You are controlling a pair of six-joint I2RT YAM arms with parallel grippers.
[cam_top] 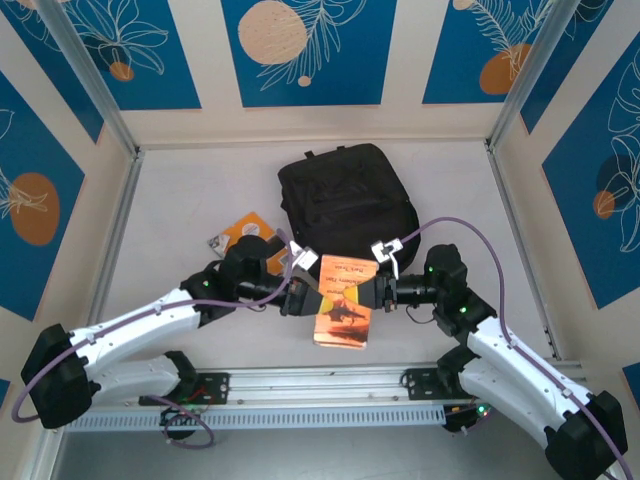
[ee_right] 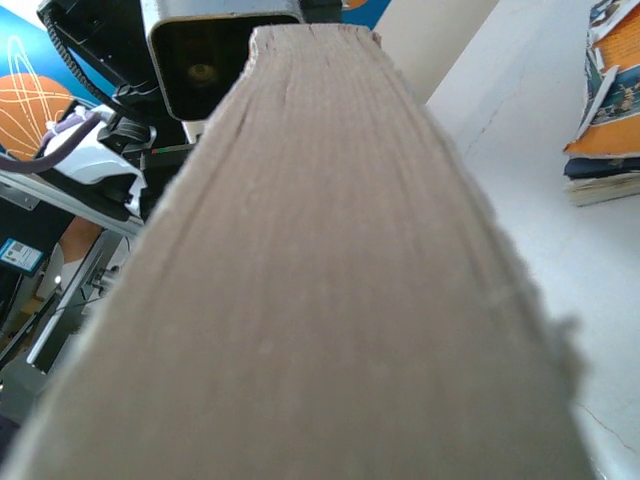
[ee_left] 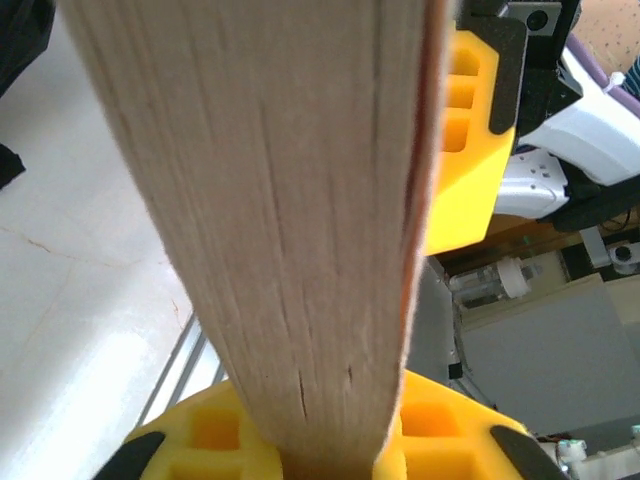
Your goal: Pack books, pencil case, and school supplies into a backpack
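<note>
An orange-covered book (cam_top: 343, 300) hangs just above the table between my two arms, in front of the black backpack (cam_top: 345, 195). My left gripper (cam_top: 308, 296) is shut on its left edge. In the left wrist view its yellow fingers (ee_left: 200, 435) clamp the pale page block (ee_left: 290, 200). My right gripper (cam_top: 370, 292) is shut on the opposite edge, and its yellow finger (ee_left: 470, 130) presses against the cover. The page edge (ee_right: 330, 280) hides the right gripper's own fingers in the right wrist view. The pencil case and school supplies are hidden.
More books (cam_top: 245, 232) lie in a stack left of the backpack, partly under my left arm, and the stack of books (ee_right: 605, 110) also appears at the right of the right wrist view. The metal rail (cam_top: 320, 385) runs along the near table edge.
</note>
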